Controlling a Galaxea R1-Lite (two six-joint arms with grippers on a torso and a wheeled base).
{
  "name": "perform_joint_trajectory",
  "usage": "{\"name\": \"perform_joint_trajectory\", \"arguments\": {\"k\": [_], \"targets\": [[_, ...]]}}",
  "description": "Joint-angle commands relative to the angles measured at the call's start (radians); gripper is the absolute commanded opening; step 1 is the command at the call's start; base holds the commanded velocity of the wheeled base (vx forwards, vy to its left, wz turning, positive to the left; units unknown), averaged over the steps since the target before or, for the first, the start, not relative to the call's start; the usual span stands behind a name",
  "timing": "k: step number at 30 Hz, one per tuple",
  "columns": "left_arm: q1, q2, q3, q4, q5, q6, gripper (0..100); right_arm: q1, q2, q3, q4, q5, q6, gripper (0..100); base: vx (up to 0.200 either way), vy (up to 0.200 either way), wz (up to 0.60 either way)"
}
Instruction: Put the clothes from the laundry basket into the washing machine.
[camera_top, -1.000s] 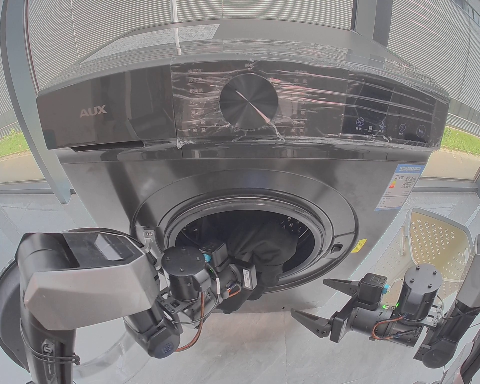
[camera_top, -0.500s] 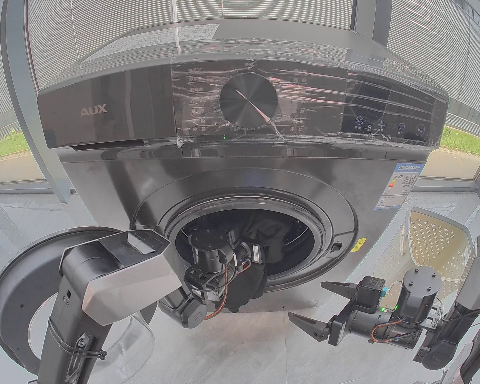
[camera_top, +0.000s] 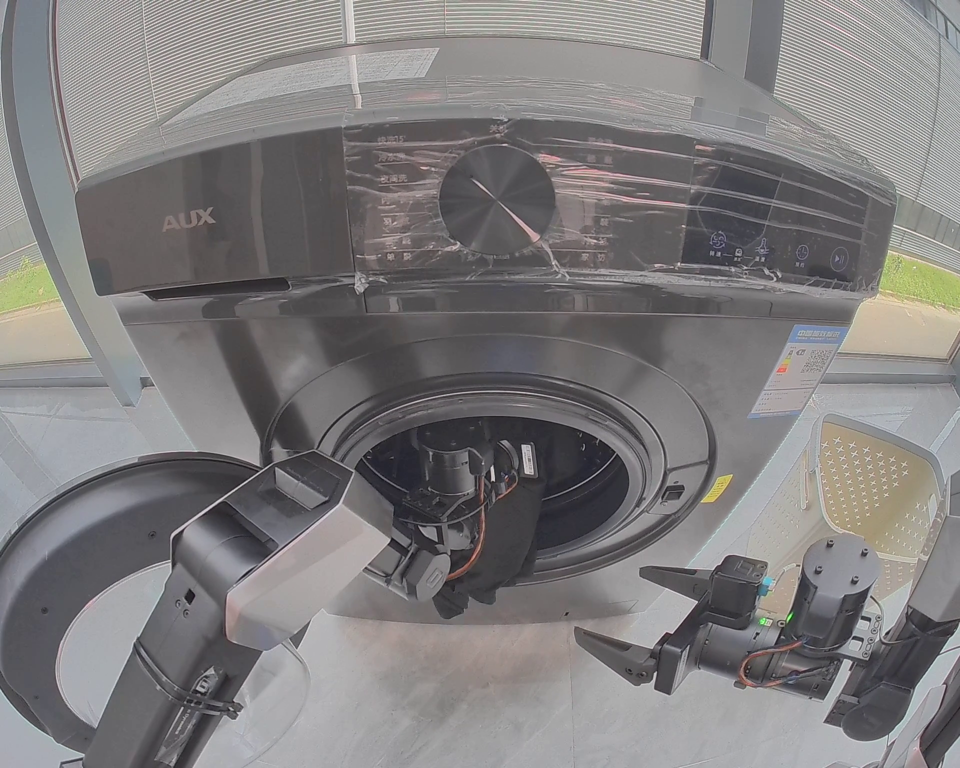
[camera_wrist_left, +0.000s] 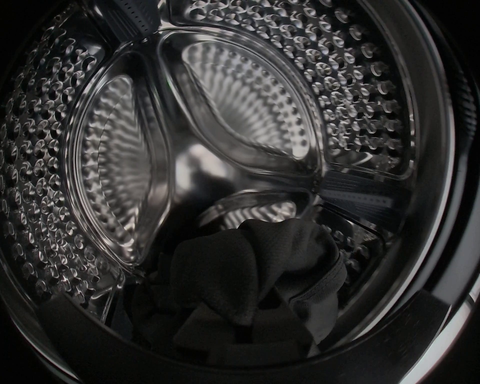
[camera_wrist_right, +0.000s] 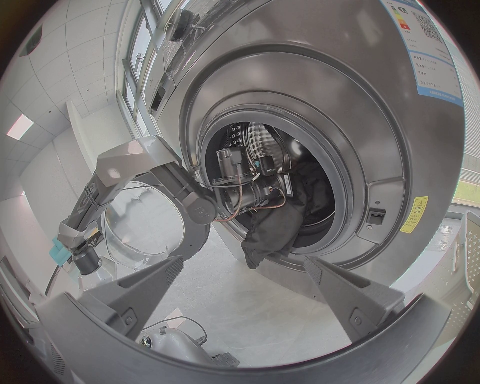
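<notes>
Right gripper (camera_top: 610, 603) agape; left gripper (camera_top: 525, 470) unclear; one dark garment (camera_top: 505, 545) across washing machine (camera_top: 300, 340) rim.

The left arm (camera_top: 290, 545) partly hides the dark garment (camera_top: 510, 535), and the laundry basket (camera_top: 880, 480) is cut off.

Head view bright, daylight from windows (camera_top: 850, 80) behind washing machine (camera_top: 480, 330); glare streaks on plastic wrap (camera_top: 620, 200). Fisheye bend at edges. Left wrist view v. dim: drum (camera_wrist_left: 240, 110) glints, clothes (camera_wrist_left: 240, 280) nearly black, maybe one piece. Right wrist view well lit, corners black.
</notes>
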Motion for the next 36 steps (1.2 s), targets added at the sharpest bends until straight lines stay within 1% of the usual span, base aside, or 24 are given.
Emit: {"name": "perform_joint_trajectory", "arguments": {"k": [1,4,7,15,16,20,23,27,28,30,31,36], "targets": [[0.038,0.123,-0.218,0.104,0.045,-0.001,0,-0.002,0.004,-0.001,-0.002,0.002,0.000,100,0.000,0.000,0.00],[0.049,0.137,-0.283,0.130,0.073,-0.001,0,-0.003,0.009,-0.001,-0.002,0.002,0.002,100,0.000,0.000,0.00],[0.053,0.137,-0.292,0.138,0.082,-0.001,0,0.000,0.009,-0.001,-0.002,0.002,0.002,100,0.000,0.000,0.00],[0.056,0.129,-0.278,0.129,0.082,0.000,0,-0.002,0.013,0.000,-0.003,0.002,0.002,100,0.000,0.000,0.00],[0.055,0.127,-0.278,0.130,0.082,0.000,100,-0.002,0.013,0.000,-0.003,0.002,0.002,100,0.000,0.000,0.00],[0.055,0.123,-0.276,0.132,0.082,0.000,100,-0.005,0.015,-0.001,-0.003,0.004,0.002,100,0.000,0.000,0.00],[0.049,0.038,-0.200,0.160,0.082,0.005,100,-0.006,0.015,-0.001,-0.002,0.004,0.002,100,0.000,0.000,0.00],[0.038,-0.063,-0.085,0.253,0.079,0.008,100,-0.003,0.015,-0.004,-0.003,0.004,0.002,100,0.000,0.000,0.00],[0.029,-0.089,-0.046,0.275,0.068,0.010,100,-0.003,0.015,-0.004,-0.003,0.004,0.002,100,0.000,0.000,0.00],[0.021,-0.118,-0.011,0.296,0.062,0.010,100,-0.003,0.015,-0.003,-0.003,0.004,0.002,100,0.000,0.000,0.00],[0.016,-0.143,0.017,0.316,0.048,0.010,100,-0.006,0.015,-0.003,-0.003,0.004,0.002,100,0.000,0.000,0.00],[0.000,-0.159,0.119,0.328,-0.008,0.010,100,-0.006,0.015,-0.003,-0.003,0.005,0.002,100,0.000,0.000,0.00]]}}
